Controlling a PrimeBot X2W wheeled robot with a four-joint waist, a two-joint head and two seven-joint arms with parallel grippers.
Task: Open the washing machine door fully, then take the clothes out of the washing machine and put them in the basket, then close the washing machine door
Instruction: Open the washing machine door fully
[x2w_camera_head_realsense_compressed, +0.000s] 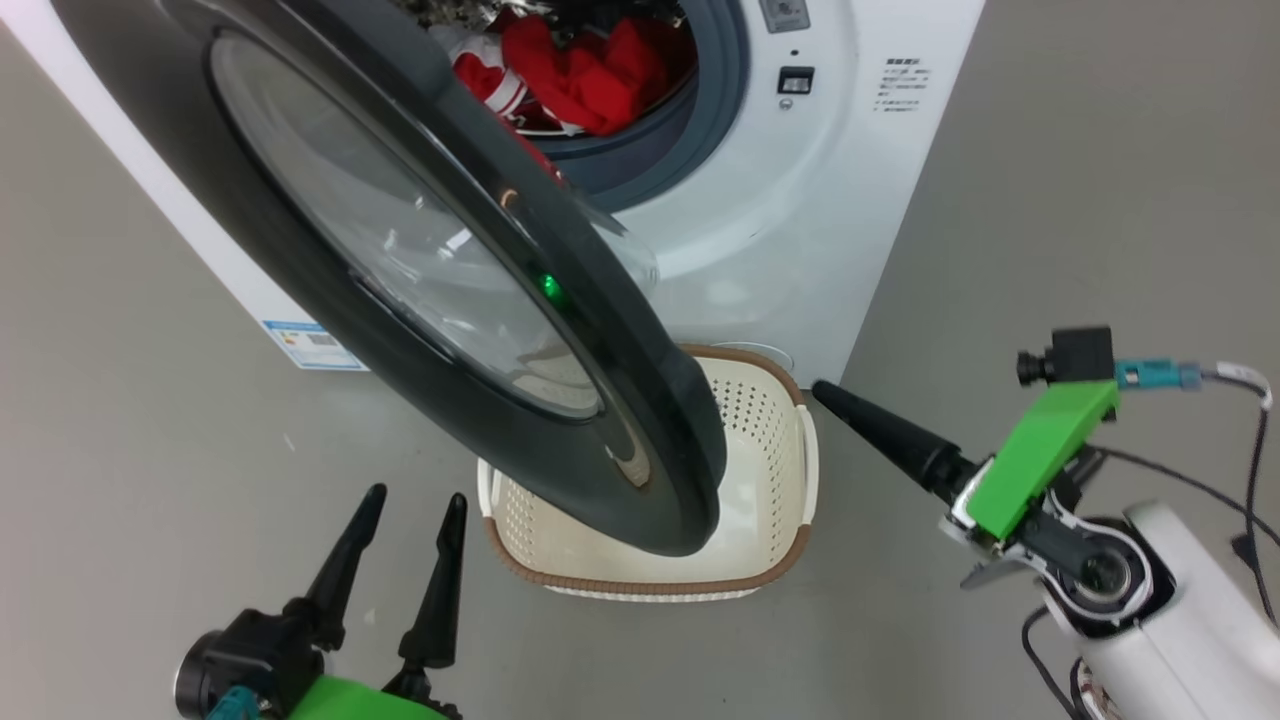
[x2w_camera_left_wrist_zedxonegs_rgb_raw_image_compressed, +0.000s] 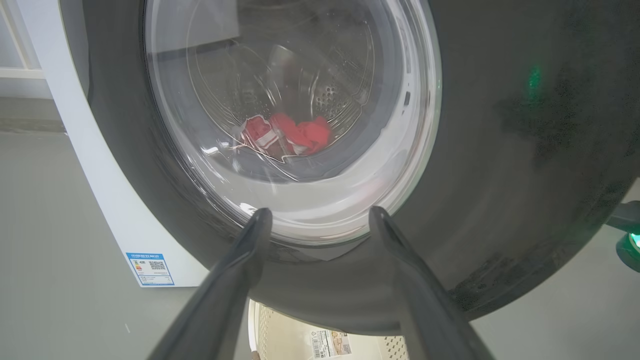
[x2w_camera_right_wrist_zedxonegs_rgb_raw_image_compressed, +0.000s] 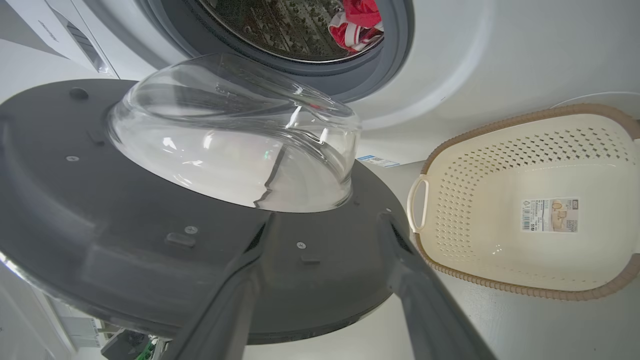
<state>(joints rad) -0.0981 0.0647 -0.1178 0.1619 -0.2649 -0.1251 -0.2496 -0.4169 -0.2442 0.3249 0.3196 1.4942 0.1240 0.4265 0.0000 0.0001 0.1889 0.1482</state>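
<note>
The washing machine door (x2w_camera_head_realsense_compressed: 650, 440) stands partly open, its black rim swung out over the basket (x2w_camera_head_realsense_compressed: 650, 585). Red and white clothes (x2w_camera_head_realsense_compressed: 590, 75) lie in the drum of the white washing machine (x2w_camera_head_realsense_compressed: 820, 220). My left gripper (x2w_camera_head_realsense_compressed: 416, 495) is open at the lower left, in front of the door's outer face (x2w_camera_left_wrist_zedxonegs_rgb_raw_image_compressed: 525, 150); its own fingers (x2w_camera_left_wrist_zedxonegs_rgb_raw_image_compressed: 320, 210) frame the glass, with the clothes (x2w_camera_left_wrist_zedxonegs_rgb_raw_image_compressed: 295, 135) seen through it. My right gripper (x2w_camera_head_realsense_compressed: 825, 392) is open, right of the door's free edge and apart from it. Its fingers (x2w_camera_right_wrist_zedxonegs_rgb_raw_image_compressed: 326, 216) point at the door's inner side (x2w_camera_right_wrist_zedxonegs_rgb_raw_image_compressed: 125, 235) and glass bowl (x2w_camera_right_wrist_zedxonegs_rgb_raw_image_compressed: 230, 150).
The cream basket (x2w_camera_right_wrist_zedxonegs_rgb_raw_image_compressed: 475, 200) sits on the grey floor against the washer's front, holding nothing but its paper label (x2w_camera_right_wrist_zedxonegs_rgb_raw_image_compressed: 549, 215). A blue sticker (x2w_camera_head_realsense_compressed: 312, 345) marks the washer's lower left side. Cables (x2w_camera_head_realsense_compressed: 1250, 470) trail from my right wrist.
</note>
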